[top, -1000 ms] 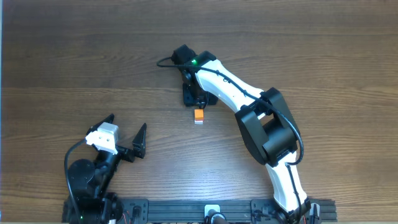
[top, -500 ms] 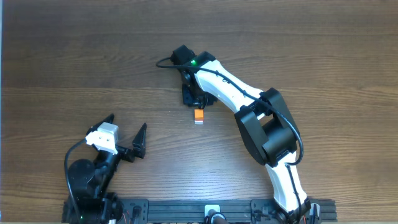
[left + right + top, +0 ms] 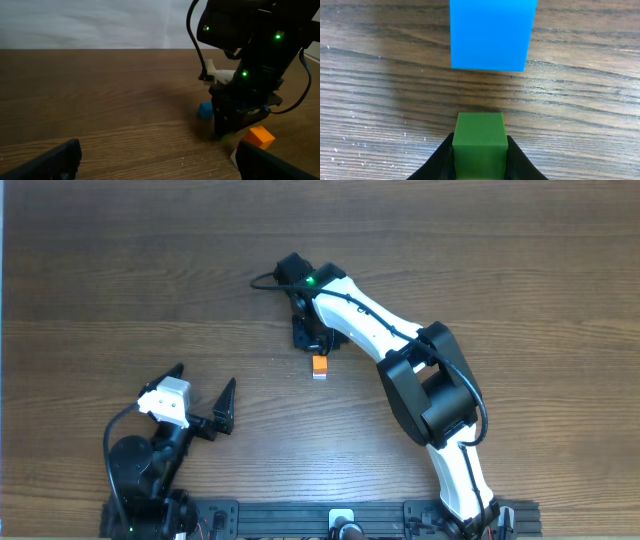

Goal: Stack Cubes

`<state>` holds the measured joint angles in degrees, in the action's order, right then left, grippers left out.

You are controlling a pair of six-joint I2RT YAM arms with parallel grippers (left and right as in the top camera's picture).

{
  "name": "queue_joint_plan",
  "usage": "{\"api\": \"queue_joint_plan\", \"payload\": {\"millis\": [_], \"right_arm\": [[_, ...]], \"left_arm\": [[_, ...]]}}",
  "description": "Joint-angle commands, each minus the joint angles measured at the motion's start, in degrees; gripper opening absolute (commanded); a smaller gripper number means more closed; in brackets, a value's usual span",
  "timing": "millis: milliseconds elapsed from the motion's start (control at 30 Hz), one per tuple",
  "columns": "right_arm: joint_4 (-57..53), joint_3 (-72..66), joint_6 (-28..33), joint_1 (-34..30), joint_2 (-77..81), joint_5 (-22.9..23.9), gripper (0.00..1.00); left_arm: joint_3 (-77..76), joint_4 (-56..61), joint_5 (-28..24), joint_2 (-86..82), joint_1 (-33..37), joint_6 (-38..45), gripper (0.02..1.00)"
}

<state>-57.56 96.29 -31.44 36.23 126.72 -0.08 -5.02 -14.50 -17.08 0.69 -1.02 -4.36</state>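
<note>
My right tool (image 3: 480, 159) pinches the green cube (image 3: 480, 131) by its sides, down near the desk (image 3: 585, 125), probably for setting onto the blue cube (image 3: 490, 32) just ahead. The orange cube (image 3: 319, 365) waits close beside my tool.

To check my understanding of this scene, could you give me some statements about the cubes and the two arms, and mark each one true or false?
1. The right arm's jaws are shut on a green cube. True.
2. The green cube sits on top of the blue cube. False: the green cube is in the jaws beside the blue cube, with bare wood between them.
3. The left arm's jaws hold the orange cube. False: they are open and hold nothing, and the orange cube stands far from them, near the right arm.
4. The blue cube rests on the wooden table. True.
</note>
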Motion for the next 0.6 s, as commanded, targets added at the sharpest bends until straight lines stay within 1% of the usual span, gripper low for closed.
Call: {"api": "queue_joint_plan", "payload": {"millis": [33,367,500,600], "right_arm": [[0.2,-0.4,-0.2,0.7,0.8,0.5,0.198],[-0.5,0.0,-0.2,0.5,0.8,0.5,0.093],[-1.9,1.5,-0.2,0.2,0.7,0.6,0.031],[-3.3,3.2,0.2,0.2,0.3,0.6,0.012]], "left_arm": [[0.3,0.0,0.4,-0.3,-0.3,-0.6,0.998],[0.3,0.0,0.4,-0.3,-0.3,-0.6,1.000],[0.3,0.0,0.4,-0.3,-0.3,-0.6,0.998],[0.3,0.0,0.4,-0.3,-0.3,-0.6,1.000]]}}
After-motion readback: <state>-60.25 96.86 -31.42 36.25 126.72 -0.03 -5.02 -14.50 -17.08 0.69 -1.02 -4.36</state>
